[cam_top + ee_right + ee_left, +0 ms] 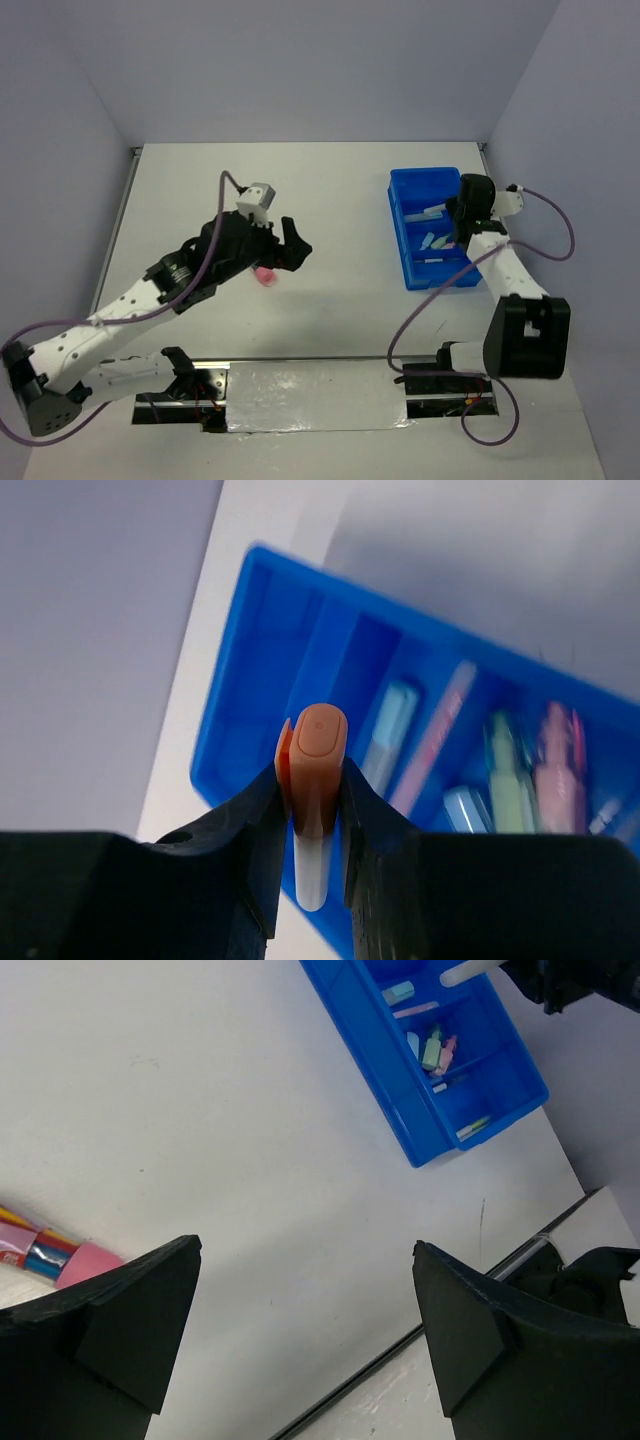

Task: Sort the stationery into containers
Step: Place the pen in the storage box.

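The right claw [312, 785] is clenched on a stubby marker with an orange cap and white body [318, 745]. It holds the marker up over the bright blue plastic tray [245, 670]. The tray sits near the far right corner of the white counter [330, 190]. A few pastel markers [505, 775] lie inside it. The left claw [307, 1250] is wide open and holds nothing, above the middle of the counter. A short pink marker [88, 1263] lies on the counter close to it.

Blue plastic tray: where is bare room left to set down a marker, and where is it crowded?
The far end compartment of the blue plastic divided tray is bare. The middle compartments, holding pastel markers, are crowded. The white tabletop between tray and left claw is also free.
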Controlling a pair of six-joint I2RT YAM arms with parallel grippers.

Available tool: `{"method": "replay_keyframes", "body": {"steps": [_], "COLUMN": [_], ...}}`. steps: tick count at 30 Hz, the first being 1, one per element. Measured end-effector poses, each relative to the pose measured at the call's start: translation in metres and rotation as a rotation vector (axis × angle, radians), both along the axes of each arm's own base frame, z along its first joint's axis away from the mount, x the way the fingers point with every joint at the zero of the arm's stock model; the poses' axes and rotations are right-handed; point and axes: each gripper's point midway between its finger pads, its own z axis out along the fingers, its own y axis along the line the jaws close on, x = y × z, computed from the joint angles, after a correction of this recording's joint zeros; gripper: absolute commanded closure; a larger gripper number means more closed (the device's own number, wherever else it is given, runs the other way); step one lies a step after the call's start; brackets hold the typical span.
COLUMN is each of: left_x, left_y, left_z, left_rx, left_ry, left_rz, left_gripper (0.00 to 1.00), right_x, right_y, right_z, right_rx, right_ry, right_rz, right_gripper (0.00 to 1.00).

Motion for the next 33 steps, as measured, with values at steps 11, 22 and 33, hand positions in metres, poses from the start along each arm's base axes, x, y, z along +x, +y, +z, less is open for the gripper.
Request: {"method": "replay_keyframes", "body": {"steps": [11, 22, 33], "left_x": [-0.025, -0.023, -0.013], "left_y": [0.032, 0.050, 0.087], "left_z": [-0.008, -0.008, -0.028], "left_rx": [-0.037, -0.109, -0.104], "left_ry": [-0.002, 0.006, 0.070], "left_rz": [0.041, 0.163, 0.411], "left_gripper": [0.01, 0.01, 0.01], "right_x": [0.062, 0.068, 0.076], "right_y": [-0.036, -0.028, -0.005], "right_z": [-0.025, -0.056, -0.042], "right_rx": [0.063, 0.095, 0.104], "right_ry": [0.059, 0.116, 0.087], "right_rz": [-0.044, -0.007, 0.129], "right_gripper": [0.97, 0.46, 0.21]}}
